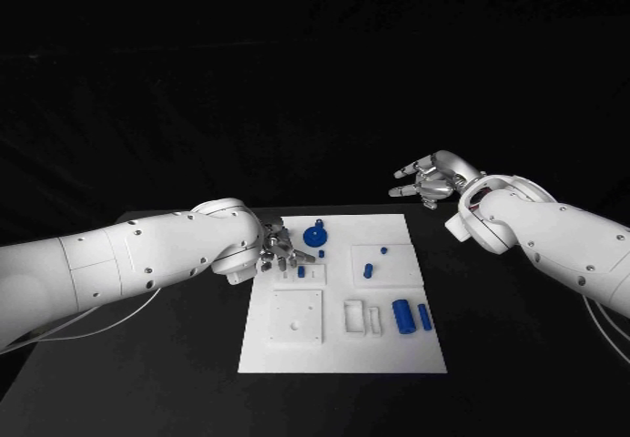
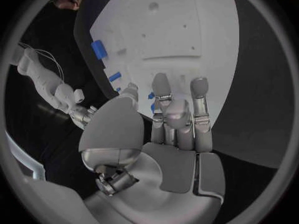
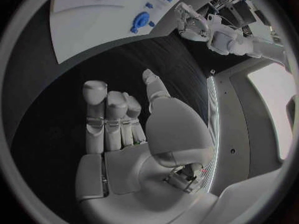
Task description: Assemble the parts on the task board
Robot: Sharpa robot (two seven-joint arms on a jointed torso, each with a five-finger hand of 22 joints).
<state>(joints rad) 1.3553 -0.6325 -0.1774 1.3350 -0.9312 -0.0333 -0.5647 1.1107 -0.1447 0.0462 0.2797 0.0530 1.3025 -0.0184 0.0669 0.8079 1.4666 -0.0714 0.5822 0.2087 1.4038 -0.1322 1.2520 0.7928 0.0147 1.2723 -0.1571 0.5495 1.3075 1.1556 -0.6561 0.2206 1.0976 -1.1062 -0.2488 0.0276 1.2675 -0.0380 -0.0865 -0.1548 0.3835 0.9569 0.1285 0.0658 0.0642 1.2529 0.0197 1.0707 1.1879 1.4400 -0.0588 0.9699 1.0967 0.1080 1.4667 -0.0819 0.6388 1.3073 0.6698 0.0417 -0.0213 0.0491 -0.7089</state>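
Lying flat at the table's middle, the white task board (image 1: 344, 355) carries small blue parts (image 1: 403, 316) and a round blue piece (image 1: 315, 236); the left hand (image 1: 279, 249) hovers over its far left corner, fingers spread, holding nothing; the right hand (image 1: 434, 179) hangs well apart beyond the far right corner, fingers loosely apart and empty; what lies under the left fingers is hidden.

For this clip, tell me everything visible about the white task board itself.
The task board is a flat white rectangular plate lying on the black table, between the two arms. It looks like matte plastic. Its surface carries raised square panels, one with small holes, and white hollow rectangular frames near the middle. Small blue parts lie or stand on it, including a round one at the far end. The left hand is over its far left edge; whether the fingers touch it is unclear.
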